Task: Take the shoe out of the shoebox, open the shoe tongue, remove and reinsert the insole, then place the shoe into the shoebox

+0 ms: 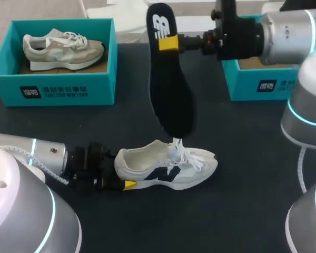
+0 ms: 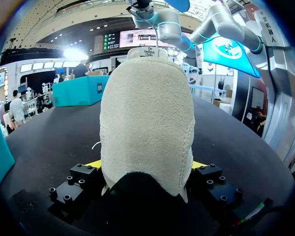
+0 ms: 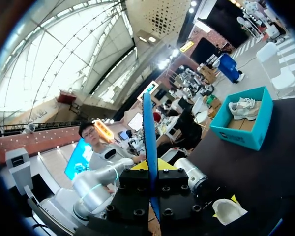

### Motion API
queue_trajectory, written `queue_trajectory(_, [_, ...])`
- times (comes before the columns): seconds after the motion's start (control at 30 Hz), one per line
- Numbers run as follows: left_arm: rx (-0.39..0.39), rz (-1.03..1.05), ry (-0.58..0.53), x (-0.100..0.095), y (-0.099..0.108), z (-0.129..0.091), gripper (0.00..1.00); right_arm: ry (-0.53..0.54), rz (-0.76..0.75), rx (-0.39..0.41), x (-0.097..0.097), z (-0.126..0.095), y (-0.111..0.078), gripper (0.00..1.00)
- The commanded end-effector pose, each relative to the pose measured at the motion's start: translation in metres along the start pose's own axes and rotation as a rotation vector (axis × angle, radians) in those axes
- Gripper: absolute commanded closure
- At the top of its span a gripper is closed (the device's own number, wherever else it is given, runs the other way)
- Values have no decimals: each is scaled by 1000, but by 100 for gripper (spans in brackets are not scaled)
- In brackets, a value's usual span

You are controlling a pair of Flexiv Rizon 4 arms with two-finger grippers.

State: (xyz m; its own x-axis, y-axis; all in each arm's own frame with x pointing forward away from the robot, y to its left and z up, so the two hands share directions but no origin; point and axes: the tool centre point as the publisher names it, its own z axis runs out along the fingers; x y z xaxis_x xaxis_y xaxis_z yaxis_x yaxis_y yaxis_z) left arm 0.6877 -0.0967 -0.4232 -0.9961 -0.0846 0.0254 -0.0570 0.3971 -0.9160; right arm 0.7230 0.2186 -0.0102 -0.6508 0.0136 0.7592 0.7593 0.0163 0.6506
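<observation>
A teal cardboard box [image 1: 58, 89] with black print on its front is sitting on a black table top [image 1: 242, 211]. A beige and grey sneaker [image 1: 63, 50] is lying inside this box, its toe pointing at the box's right wall.

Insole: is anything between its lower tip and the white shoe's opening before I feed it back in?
No separate object. In the head view the insole hangs upright, its lower tip just above the raised tongue and laces of the white shoe, which may catch it. The opening lies nearer the left claw at the heel.
</observation>
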Motion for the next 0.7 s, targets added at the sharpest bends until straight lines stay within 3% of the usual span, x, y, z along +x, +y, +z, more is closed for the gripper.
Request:
queue_trajectory(0.03, [-3,0,-3,4,4,3,100,-14,19,-14,13,-21,-14,100])
queue_trajectory(0.7, [-3,0,-3,4,4,3,100,-27,76,-77,49,-26,-48,100])
